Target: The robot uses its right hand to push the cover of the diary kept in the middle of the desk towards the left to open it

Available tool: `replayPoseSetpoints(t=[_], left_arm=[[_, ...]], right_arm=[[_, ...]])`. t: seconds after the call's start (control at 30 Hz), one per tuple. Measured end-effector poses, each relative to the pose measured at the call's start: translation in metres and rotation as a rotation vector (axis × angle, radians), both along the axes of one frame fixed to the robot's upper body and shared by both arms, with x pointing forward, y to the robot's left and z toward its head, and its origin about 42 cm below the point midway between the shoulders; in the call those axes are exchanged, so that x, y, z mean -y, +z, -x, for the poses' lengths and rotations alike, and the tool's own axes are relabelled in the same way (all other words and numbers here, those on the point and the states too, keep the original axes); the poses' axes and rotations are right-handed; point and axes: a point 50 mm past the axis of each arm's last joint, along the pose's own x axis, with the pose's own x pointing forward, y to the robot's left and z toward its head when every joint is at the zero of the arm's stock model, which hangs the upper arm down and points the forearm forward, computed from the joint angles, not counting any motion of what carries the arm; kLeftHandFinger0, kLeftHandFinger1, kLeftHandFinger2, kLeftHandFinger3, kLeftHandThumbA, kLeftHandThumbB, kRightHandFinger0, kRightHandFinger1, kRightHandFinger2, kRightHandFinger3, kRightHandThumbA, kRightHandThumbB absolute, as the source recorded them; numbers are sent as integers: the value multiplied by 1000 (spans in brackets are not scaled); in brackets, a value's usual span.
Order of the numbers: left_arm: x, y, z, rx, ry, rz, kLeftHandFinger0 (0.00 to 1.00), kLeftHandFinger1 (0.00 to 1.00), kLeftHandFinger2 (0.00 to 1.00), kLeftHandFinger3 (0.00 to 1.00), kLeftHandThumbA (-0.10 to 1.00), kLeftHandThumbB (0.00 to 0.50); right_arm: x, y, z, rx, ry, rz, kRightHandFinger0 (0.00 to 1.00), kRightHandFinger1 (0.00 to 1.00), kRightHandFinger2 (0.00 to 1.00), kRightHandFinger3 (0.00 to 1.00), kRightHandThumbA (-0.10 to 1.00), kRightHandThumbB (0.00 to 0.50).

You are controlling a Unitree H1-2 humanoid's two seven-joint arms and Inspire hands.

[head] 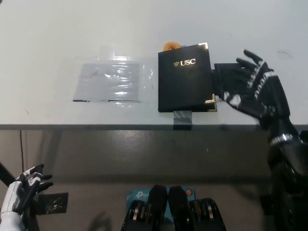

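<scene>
Head view, nearest first: the left hand rests low at the lower left, below the desk edge, fingers loosely apart, holding nothing; on the desk, the diary lies closed near the front edge, a tape strip at its near side; just beside its right edge the right hand hovers over a black patch, fingers spread, empty; the approach step, I judge; next, fingertips must catch the cover's right edge and sweep it leftward.
</scene>
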Motion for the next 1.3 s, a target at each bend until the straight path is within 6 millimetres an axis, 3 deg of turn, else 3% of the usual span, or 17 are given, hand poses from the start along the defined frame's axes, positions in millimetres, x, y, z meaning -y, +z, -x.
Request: replayPoseSetpoints(t=[0.03, 0.17, 0.27, 0.47, 0.57, 0.73, 0.83, 0.97, 1.0, 1.03, 1.07, 1.23, 1.3], left_arm=[[0, 0, 0, -1, 0, 0, 781, 550, 554, 692, 604, 365], [2, -1, 0, -4, -1, 5, 741, 535, 547, 689, 605, 392], [6, -4, 1, -9, -3, 16, 756, 548, 561, 701, 620, 396], [10, -8, 5, -25, -2, 30, 768, 555, 563, 698, 620, 420], [10, -8, 5, -27, -2, 30, 749, 529, 534, 676, 617, 413], [11, -8, 5, -28, -3, 31, 750, 544, 561, 694, 611, 440], [11, -9, 5, -28, -3, 33, 726, 518, 528, 678, 615, 441], [13, -10, 6, -32, -8, 35, 716, 503, 507, 662, 601, 406], [14, -11, 7, -35, -9, 36, 713, 504, 505, 656, 595, 424], [15, -12, 8, -38, -9, 38, 723, 537, 565, 687, 584, 400], [16, -13, 9, -40, -9, 41, 721, 535, 567, 686, 598, 420], [19, -15, 11, -47, -18, 44, 693, 517, 574, 705, 645, 409], [21, -15, 10, -46, -22, 45, 701, 525, 567, 698, 630, 428]], right_arm=[[-3, 0, -5, -23, -16, -60, 1000, 1000, 1000, 1000, 1000, 117], [-16, -9, -23, -133, -63, -281, 1000, 1000, 1000, 1000, 1000, 79], [-26, -21, -31, -222, -83, -405, 1000, 1000, 1000, 1000, 1000, 78], [-30, -54, -41, -370, -120, -537, 1000, 1000, 1000, 1000, 1000, 59], [-29, -65, -43, -408, -143, -584, 1000, 1000, 1000, 1000, 1000, 73], [-33, -73, -43, -420, -160, -658, 1000, 1000, 1000, 1000, 1000, 62], [-38, -77, -43, -415, -164, -684, 1000, 1000, 1000, 1000, 1000, 84], [-44, -79, -43, -402, -169, -697, 1000, 1000, 1000, 1000, 1000, 101], [-46, -79, -43, -398, -173, -700, 1000, 1000, 1000, 1000, 1000, 91], [-47, -80, -43, -397, -176, -702, 1000, 1000, 1000, 1000, 1000, 80], [-48, -80, -43, -395, -178, -704, 1000, 1000, 1000, 1000, 1000, 87], [-65, -72, -49, -408, -164, -712, 1000, 1000, 1000, 1000, 1000, 99], [-78, -68, -50, -416, -146, -720, 1000, 1000, 1000, 1000, 1000, 123]])
